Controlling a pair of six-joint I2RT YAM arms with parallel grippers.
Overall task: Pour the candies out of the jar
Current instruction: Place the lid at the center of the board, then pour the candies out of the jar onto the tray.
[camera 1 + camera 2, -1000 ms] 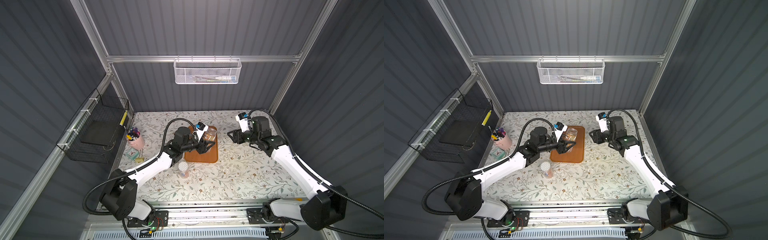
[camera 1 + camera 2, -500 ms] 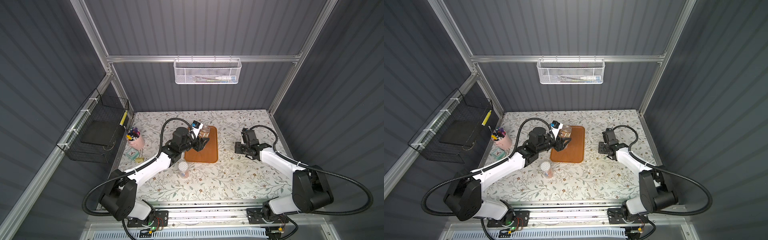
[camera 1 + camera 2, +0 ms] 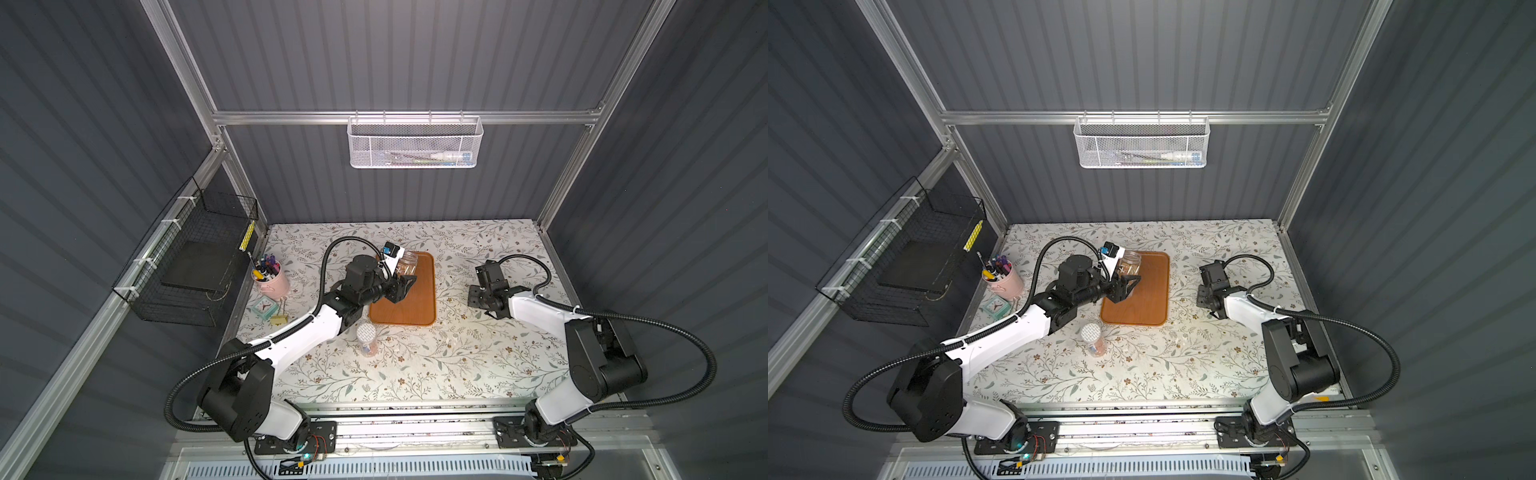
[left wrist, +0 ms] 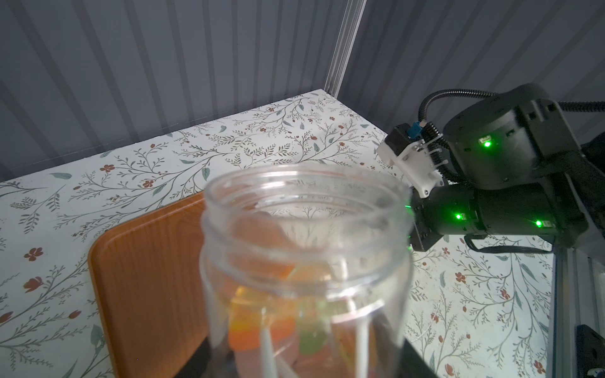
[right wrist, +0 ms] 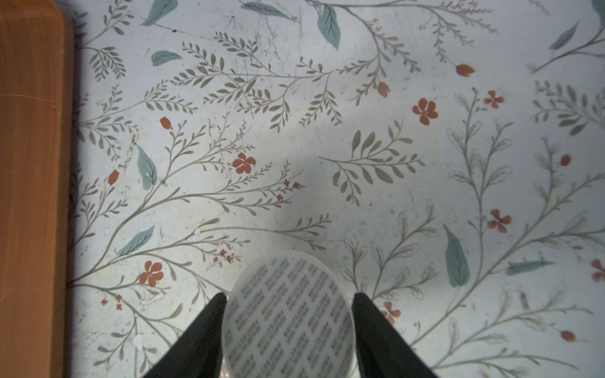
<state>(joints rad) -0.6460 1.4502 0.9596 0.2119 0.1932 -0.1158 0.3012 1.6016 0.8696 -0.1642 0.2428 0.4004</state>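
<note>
A clear open jar hangs roughly upright over the far left part of the wooden tray. My left gripper is shut on its lower body. In the left wrist view the candies show through the jar as orange and green heads on white sticks. My right gripper points down, low over the table right of the tray. Its fingers stand against both edges of the round white printed lid.
A second jar with a white lid stands on the table just in front of the tray. A pink pen cup, a small clock and a clip lie at the left. Wire baskets hang on the left and back walls.
My right arm drew away from the jar to the right and came down to the table with the lid. My left gripper shifted the jar slightly left and back over the tray.
</note>
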